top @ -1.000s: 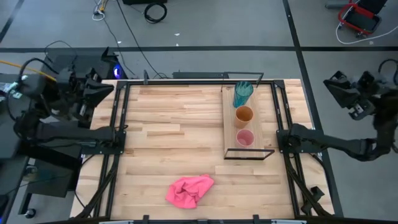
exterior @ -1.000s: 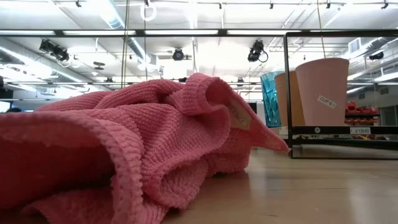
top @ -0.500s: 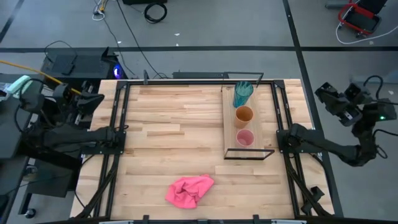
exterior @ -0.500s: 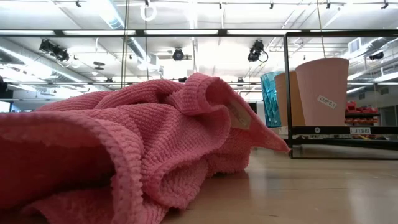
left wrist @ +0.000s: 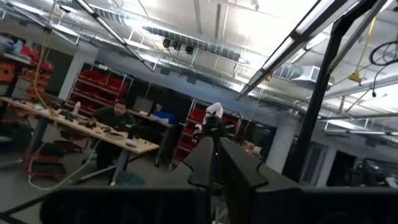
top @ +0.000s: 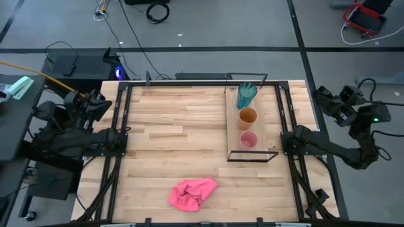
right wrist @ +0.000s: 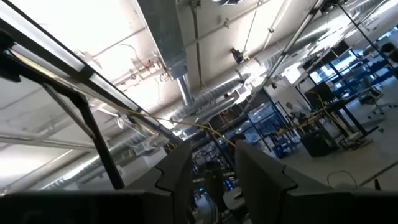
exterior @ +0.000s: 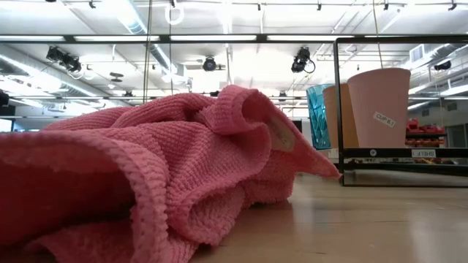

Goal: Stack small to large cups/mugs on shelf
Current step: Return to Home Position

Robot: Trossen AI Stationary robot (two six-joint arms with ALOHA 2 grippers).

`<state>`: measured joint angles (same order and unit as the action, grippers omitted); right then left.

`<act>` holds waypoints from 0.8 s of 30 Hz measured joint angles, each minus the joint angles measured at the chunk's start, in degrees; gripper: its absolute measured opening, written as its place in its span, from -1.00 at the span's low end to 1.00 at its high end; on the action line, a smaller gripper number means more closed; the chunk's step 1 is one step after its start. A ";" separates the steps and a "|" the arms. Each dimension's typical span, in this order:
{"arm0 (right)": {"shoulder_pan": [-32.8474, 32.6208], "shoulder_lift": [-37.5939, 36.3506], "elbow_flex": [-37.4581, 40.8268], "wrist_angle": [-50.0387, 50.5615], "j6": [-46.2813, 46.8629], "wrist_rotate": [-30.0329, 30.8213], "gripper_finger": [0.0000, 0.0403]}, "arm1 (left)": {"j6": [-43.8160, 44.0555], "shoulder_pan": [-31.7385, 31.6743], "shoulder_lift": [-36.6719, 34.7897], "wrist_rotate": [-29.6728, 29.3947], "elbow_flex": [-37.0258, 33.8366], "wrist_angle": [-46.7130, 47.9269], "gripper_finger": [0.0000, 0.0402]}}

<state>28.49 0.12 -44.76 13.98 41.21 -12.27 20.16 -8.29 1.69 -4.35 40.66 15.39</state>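
Note:
Three cups stand upright in a row on the shelf (top: 234, 129), a light board in a black wire frame at the table's right part. The teal cup (top: 246, 94) is farthest, the orange cup (top: 247, 116) in the middle, the pink cup (top: 249, 140) nearest. The low view shows the pink cup (exterior: 379, 109), orange cup (exterior: 338, 117) and teal cup (exterior: 319, 117) on the shelf (exterior: 402, 155). My left gripper (top: 95, 104) is over the table's left edge, shut. My right gripper (top: 325, 101) is off the right edge, open. Both point up into the room.
A crumpled pink cloth (top: 192, 192) lies near the table's near edge and fills most of the low view (exterior: 146, 175). Black frame rails (top: 120, 126) run along the table's left and right sides. Bare planks lie between the cloth and the shelf.
Both arms have folded down beside the table. The left gripper has sunk toward the near side, over the left edge. The right gripper has moved in toward the table's right edge and lower. Cups and cloth have kept still.

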 joint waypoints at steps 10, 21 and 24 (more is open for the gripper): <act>0.00 0.00 6.62 -9.46 1.27 -1.43 -0.35 | 0.29 0.00 -1.43 0.01 -7.58 -9.17 -0.80; -0.03 -0.02 18.00 -24.30 2.40 -4.48 -0.35 | 1.33 0.00 -1.43 0.01 -17.43 -21.06 -0.85; -0.09 -0.02 20.52 -25.17 2.32 -4.57 -0.35 | 1.79 0.00 -1.37 0.04 -20.62 -23.30 -0.84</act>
<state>28.40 0.10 -24.24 -11.19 43.53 -16.84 21.96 -8.29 0.32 -4.32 20.05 -7.91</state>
